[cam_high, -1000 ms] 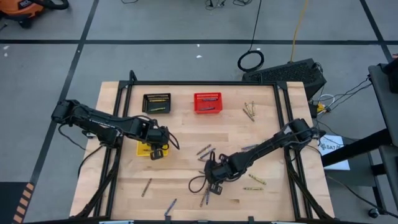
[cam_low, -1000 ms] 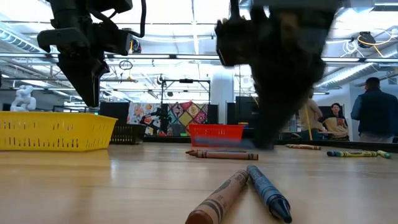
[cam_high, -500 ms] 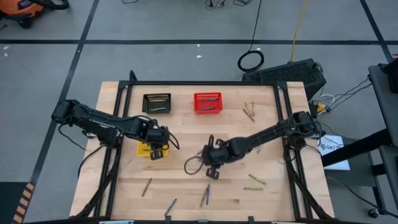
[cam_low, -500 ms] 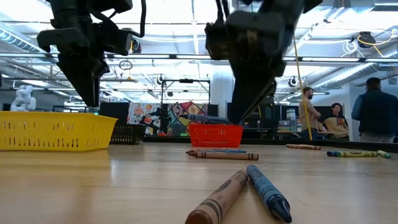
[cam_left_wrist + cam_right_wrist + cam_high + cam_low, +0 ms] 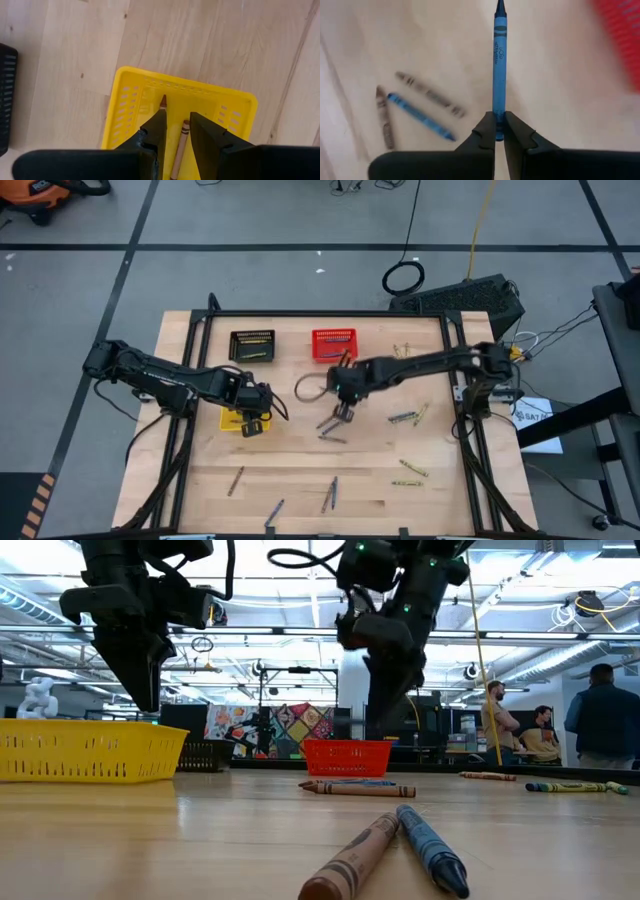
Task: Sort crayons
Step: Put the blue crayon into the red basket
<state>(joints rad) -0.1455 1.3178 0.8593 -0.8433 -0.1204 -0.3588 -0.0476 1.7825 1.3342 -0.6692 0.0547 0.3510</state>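
Observation:
My right gripper [image 5: 343,412] [image 5: 499,131] is shut on a blue crayon [image 5: 499,65] above the table's middle, just near of the red basket [image 5: 333,344]. My left gripper [image 5: 253,423] [image 5: 176,131] is open above the yellow basket [image 5: 227,105], where brown crayons [image 5: 181,145] lie on the bottom. It hangs clear of the basket in the low view [image 5: 135,675]. Loose crayons [image 5: 330,427] lie on the table below my right gripper. The black basket [image 5: 251,345] stands at the far left. My right gripper pinches the blue crayon's blunt end [image 5: 498,120] between its two fingers. The crayon runs on in line with the fingers, its pointed tip [image 5: 499,6] away from them. It is lifted clear of the table.
Crayons lie scattered: yellow-green ones at the far right [image 5: 403,358], others at the right [image 5: 405,417] [image 5: 412,469] and along the near edge [image 5: 235,480] [image 5: 330,495]. Two lie close in the low view [image 5: 395,840]. People stand in the room beyond the table [image 5: 603,720].
My right gripper has gone up and toward the table's far edge, from the near middle to just before the red basket, carrying the blue crayon clear of the table. My left gripper has kept still over the yellow basket.

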